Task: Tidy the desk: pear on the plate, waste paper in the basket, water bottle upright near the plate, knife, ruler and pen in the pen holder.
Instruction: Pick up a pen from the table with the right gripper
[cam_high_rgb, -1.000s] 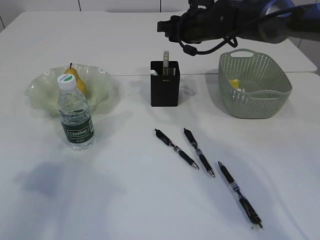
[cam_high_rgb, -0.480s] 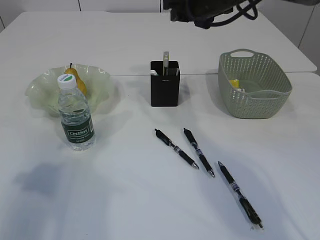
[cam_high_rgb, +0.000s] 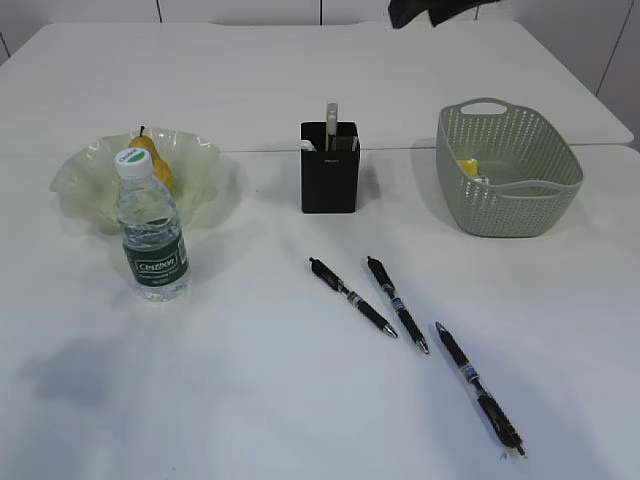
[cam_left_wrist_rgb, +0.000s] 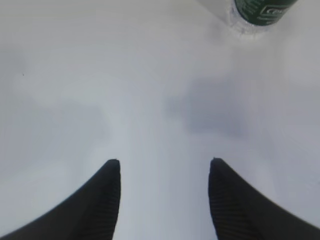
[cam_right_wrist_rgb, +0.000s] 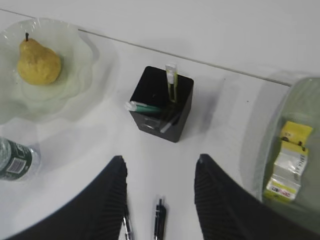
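The bottle (cam_high_rgb: 153, 232), standing at the left just near of the plate (cam_high_rgb: 80, 180), carries the one readable word: "Cestbon" in white on its dark green label. The cap bears a green mark too small to read. Print on the yellow-and-white packet (cam_right_wrist_rgb: 289, 162) in the basket (cam_high_rgb: 520, 200) is illegible.
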